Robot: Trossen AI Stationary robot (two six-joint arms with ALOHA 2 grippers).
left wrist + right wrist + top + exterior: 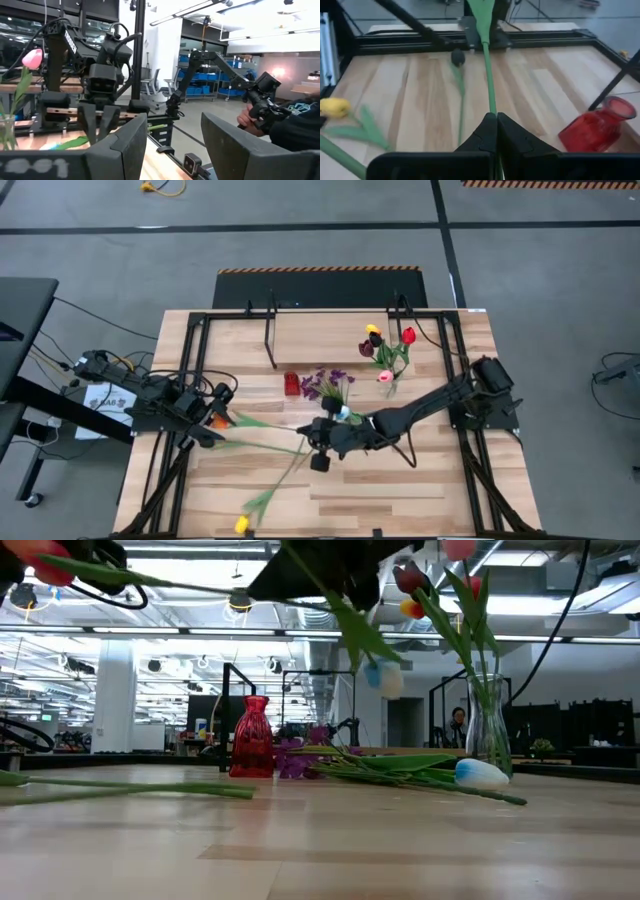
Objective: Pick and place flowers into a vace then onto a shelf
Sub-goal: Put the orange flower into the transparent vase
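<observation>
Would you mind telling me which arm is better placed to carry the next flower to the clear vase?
The right: its end effector is shut on a green stem, near the clear vase. The left end effector is open at the table's left side.

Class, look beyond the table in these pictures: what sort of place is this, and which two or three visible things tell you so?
Probably a robotics lab or workshop. A second robot arm stands in the room, blue storage bins line its shelves, and exposed ceiling pipes with strip lights run overhead. A person works nearby.
</observation>
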